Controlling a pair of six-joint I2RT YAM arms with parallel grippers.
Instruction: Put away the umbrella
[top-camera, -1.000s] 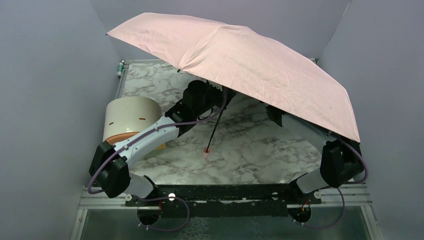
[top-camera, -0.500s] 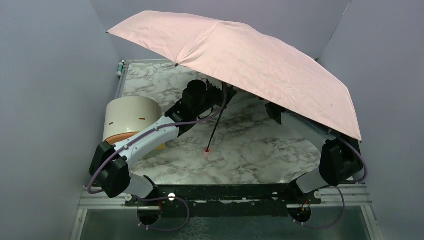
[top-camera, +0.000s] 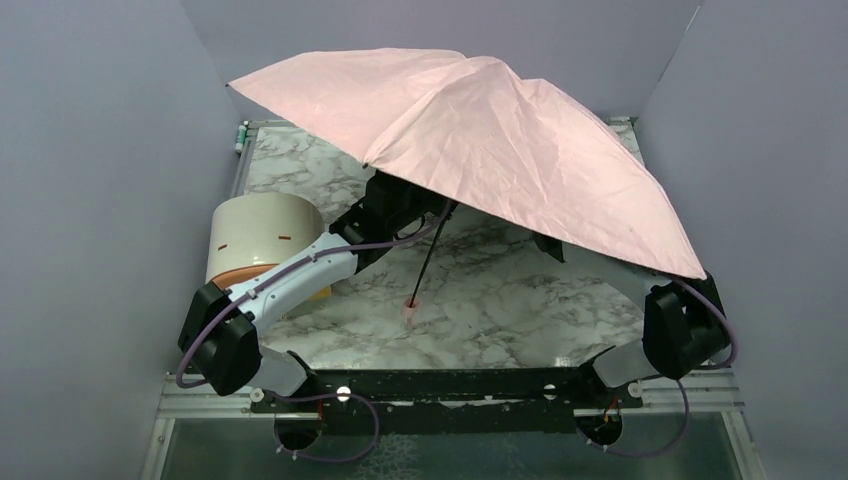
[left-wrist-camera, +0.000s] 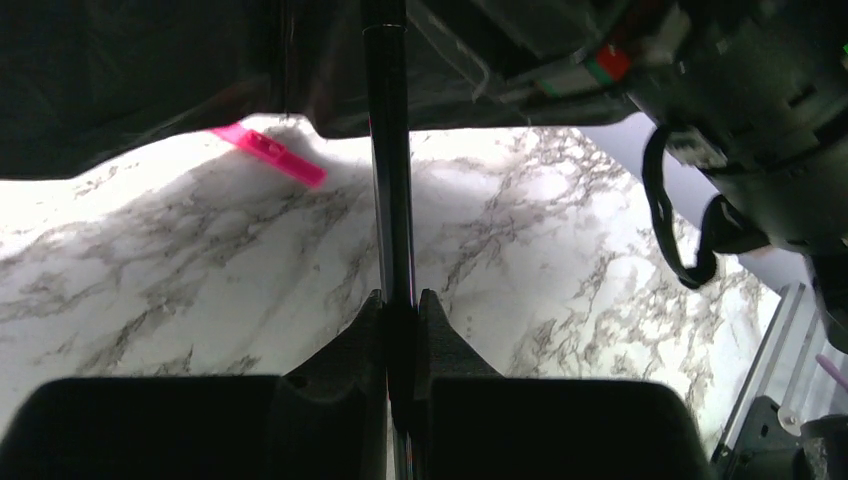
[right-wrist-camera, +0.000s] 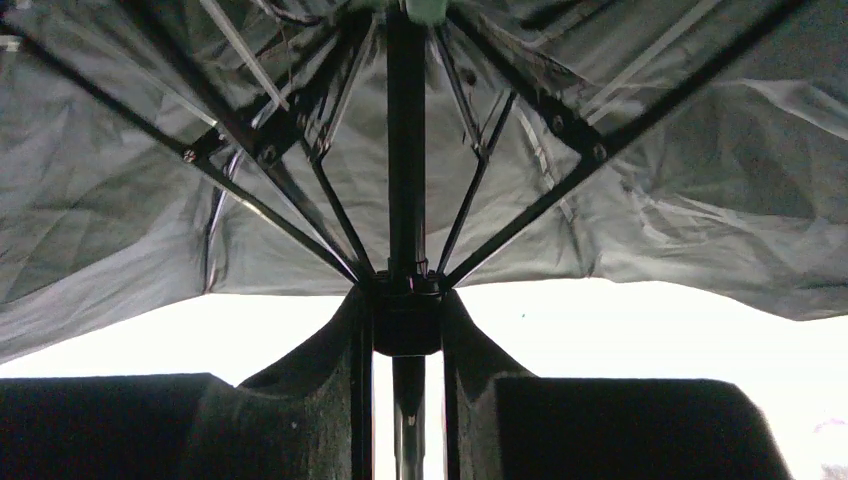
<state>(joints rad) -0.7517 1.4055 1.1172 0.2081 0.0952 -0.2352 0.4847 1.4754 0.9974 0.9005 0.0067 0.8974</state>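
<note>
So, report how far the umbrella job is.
Done: the left gripper clamps the thin black shaft of the pale pink fabric folding umbrella, and the right gripper grips the black runner hub. In hand: the pink canopy sags, creased. Left: closing it, folding and stowing it; its small pink handle hangs above the marble table.

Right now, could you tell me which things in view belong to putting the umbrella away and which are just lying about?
Part of the job:
umbrella, open
left gripper, shut on its shaft
right gripper, shut on its runner

Just lying about:
cream cylinder with an orange band
bright pink strip
</note>
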